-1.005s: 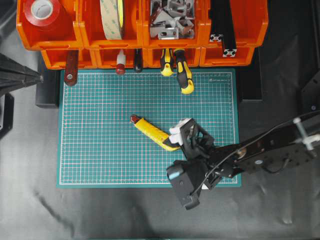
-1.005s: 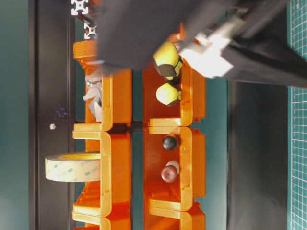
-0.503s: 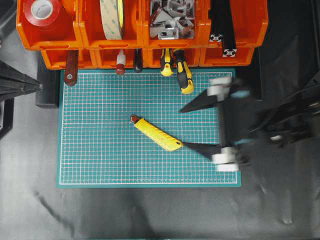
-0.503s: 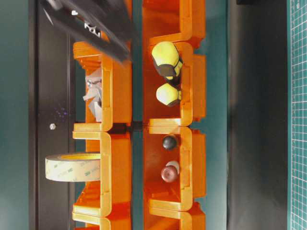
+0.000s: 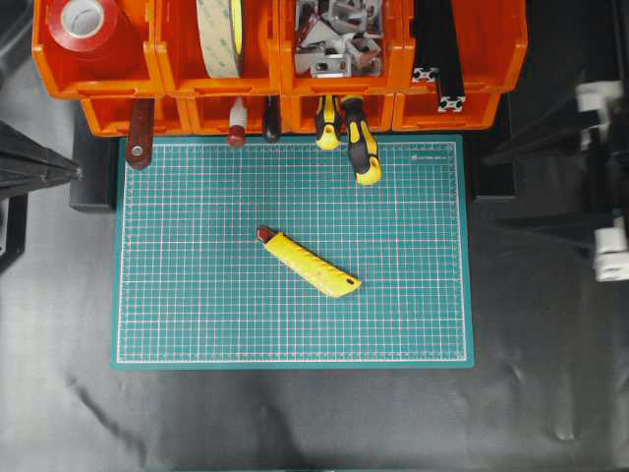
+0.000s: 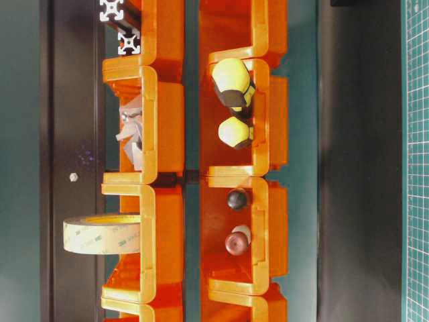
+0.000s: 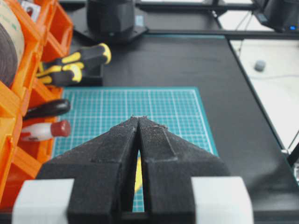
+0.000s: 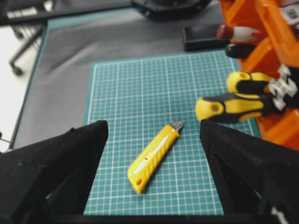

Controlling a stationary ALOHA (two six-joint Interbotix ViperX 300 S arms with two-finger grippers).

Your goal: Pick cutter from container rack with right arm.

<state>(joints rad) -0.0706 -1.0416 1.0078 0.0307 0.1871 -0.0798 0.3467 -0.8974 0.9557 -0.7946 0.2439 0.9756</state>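
Note:
The yellow cutter [image 5: 308,265] lies flat and slanted in the middle of the green cutting mat [image 5: 197,315], well in front of the orange container rack [image 5: 275,69]. Nothing touches it. My right gripper [image 5: 493,190] hovers off the mat's right edge, open wide and empty. The right wrist view shows the cutter [image 8: 154,158] on the mat between and beyond the spread fingers [image 8: 60,163] of the right gripper [image 8: 153,128]. My left gripper [image 5: 77,173] sits at the far left, shut and empty. In the left wrist view its tips [image 7: 138,117] meet, with a yellow sliver of the cutter [image 7: 138,173] behind them.
Two yellow-and-black screwdrivers [image 5: 362,147] stick out of the rack's lower tier over the mat's back edge, next to dark- and red-handled tools [image 5: 236,128]. The upper bins hold tape rolls [image 5: 221,34], metal brackets [image 5: 339,34] and black extrusions [image 5: 442,59]. Black cloth surrounds the mat.
The right arm pulled away from the cutter's near end and swung back to the right, off the mat, its gripper open. The cutter stayed where it lay. The left arm is still.

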